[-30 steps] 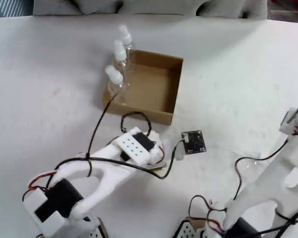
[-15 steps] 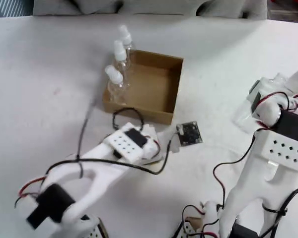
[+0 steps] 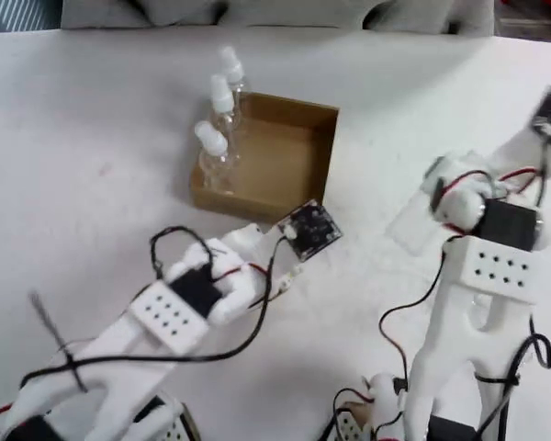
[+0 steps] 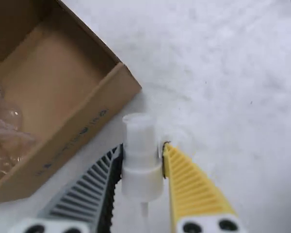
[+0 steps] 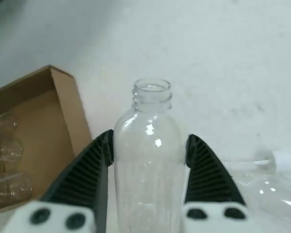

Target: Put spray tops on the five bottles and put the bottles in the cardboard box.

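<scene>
Both arms have shifted: in the high view the left arm point(image 3: 179, 308) has swung so its wrist sits farther to the left. The right arm point(image 3: 487, 266) has moved in from the right edge, bringing a clear bottle point(image 3: 415, 219) with it. Three capped bottles point(image 3: 216, 138) lie in the box.

From the left wrist, the left jaws are clenched on a spray top point(image 4: 140, 155), its thin tube running back between them. The box wall point(image 4: 82, 126) lies just past their tips, so a careless swing could shove the box.

From the right wrist, the right jaws grasp the uncapped bottle point(image 5: 148, 145) around its body, the open neck standing beyond their tips. Another bottle point(image 5: 276, 182) lies on the worktop point(image 5: 233, 58) just outside one jaw. The neck is narrow; a slightly off approach would likely catch the tube on the rim, and the smooth bottle may twist or slip under pressure.
</scene>
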Motion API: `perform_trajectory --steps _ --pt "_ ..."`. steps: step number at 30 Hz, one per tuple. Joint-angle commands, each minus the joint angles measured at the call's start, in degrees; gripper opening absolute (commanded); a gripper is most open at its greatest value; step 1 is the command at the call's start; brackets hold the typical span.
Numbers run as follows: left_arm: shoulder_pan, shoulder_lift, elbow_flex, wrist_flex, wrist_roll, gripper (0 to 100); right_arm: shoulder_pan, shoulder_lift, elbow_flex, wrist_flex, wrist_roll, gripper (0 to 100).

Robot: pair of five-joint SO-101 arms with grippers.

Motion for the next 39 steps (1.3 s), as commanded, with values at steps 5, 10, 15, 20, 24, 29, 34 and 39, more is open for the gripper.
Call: perform_trajectory --steps 5,10,15,20,24,29,34,39 --pt "0.84 -17.45 10.46 -10.73 7.03 4 -7.96 -1.63 4.48 -7.96 -0.44 4.6" --pt "7.96 -26.95 17.85 -12.04 8.53 4 -9.89 -1.71 9.58 -15.16 -0.44 4.5" --pt "13.32 -31.6 22.33 -10.37 8.35 4 -13.14 -1.71 12.84 -19.38 -0.53 4.2" --pt "13.32 -29.41 22.24 -11.69 8.35 4 -16.66 -2.33 13.98 -19.03 -0.53 4.2" --pt "12.0 -23.08 21.54 -16.97 8.35 4 -18.42 -7.69 17.05 -19.03 -0.53 4.1" --pt "10.95 -12.44 16.44 -18.55 8.35 4 -19.82 -15.69 22.95 -21.41 -0.09 4.4" --pt "14.46 -12.88 16.26 -18.11 8.35 4 -22.81 -17.27 29.45 -28.53 0.0 4.5" --pt "17.27 -19.65 18.55 -15.65 8.35 4 -23.16 -17.8 32.09 -31.69 0.0 4.3"
